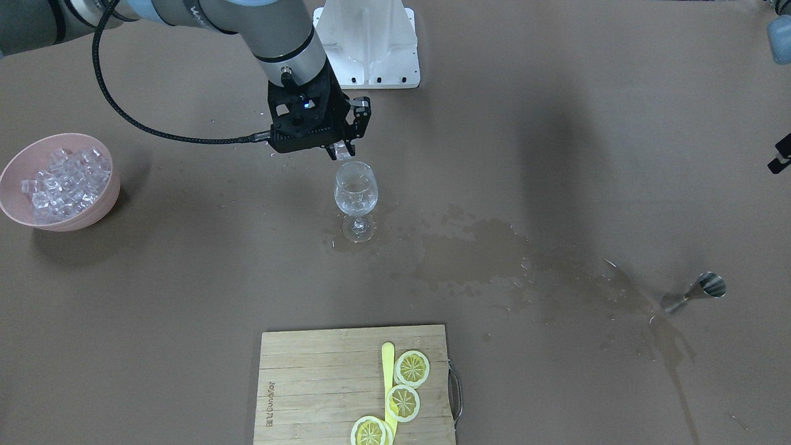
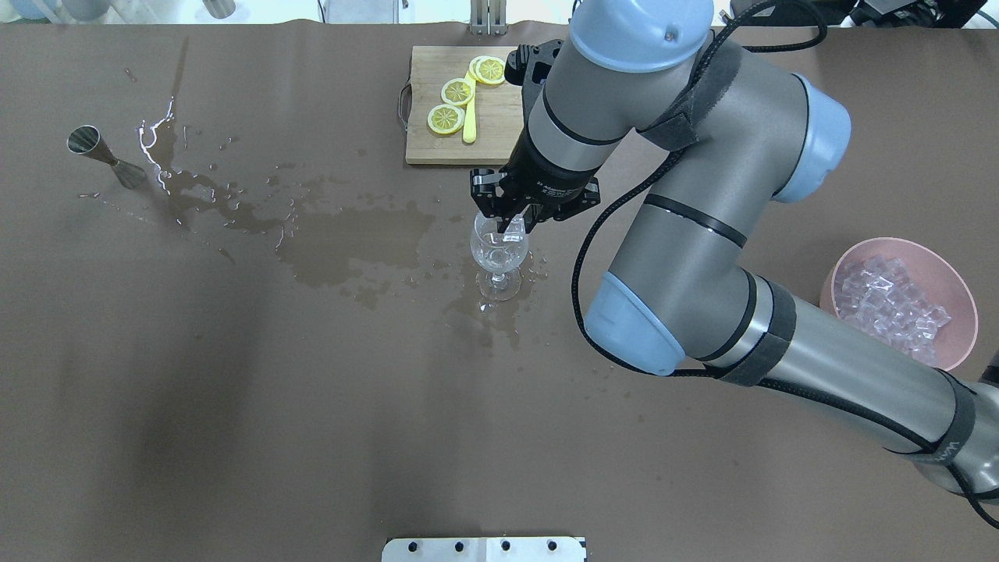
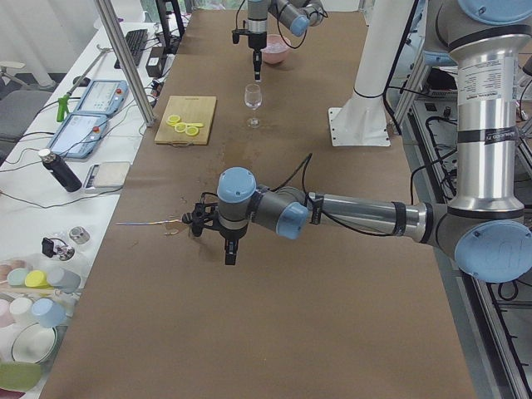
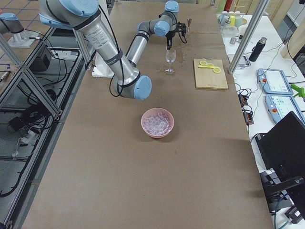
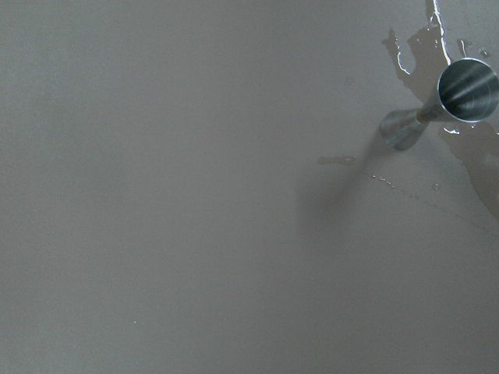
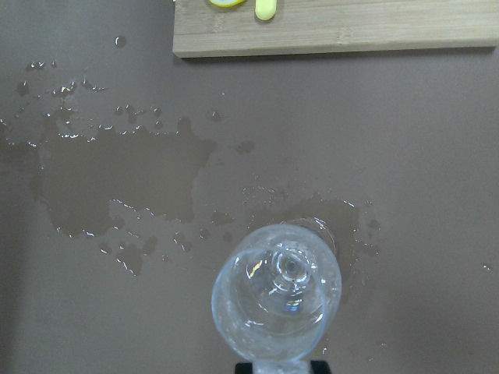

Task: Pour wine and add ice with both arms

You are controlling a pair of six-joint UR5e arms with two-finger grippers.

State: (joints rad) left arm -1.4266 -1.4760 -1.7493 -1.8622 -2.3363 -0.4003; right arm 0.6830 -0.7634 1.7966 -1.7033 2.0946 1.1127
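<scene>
My right gripper (image 1: 342,153) hangs just above the rim of the clear stemmed wine glass (image 1: 355,198), with its fingers closed on a small clear ice cube (image 1: 338,149). It also shows in the overhead view (image 2: 511,228). The glass (image 6: 277,300) stands upright in the middle of the table and holds some ice. More ice (image 1: 65,182) fills a pink bowl (image 1: 18,162) off to my right. My left gripper (image 3: 230,256) hangs above the table near the steel jigger (image 5: 456,89). I cannot tell whether it is open or shut.
The jigger (image 1: 695,293) stands upright by a wet spill (image 1: 482,253) that spreads toward the glass. A wooden cutting board (image 1: 309,383) with lemon slices (image 1: 411,368) and a yellow knife (image 1: 388,377) sits beyond the glass.
</scene>
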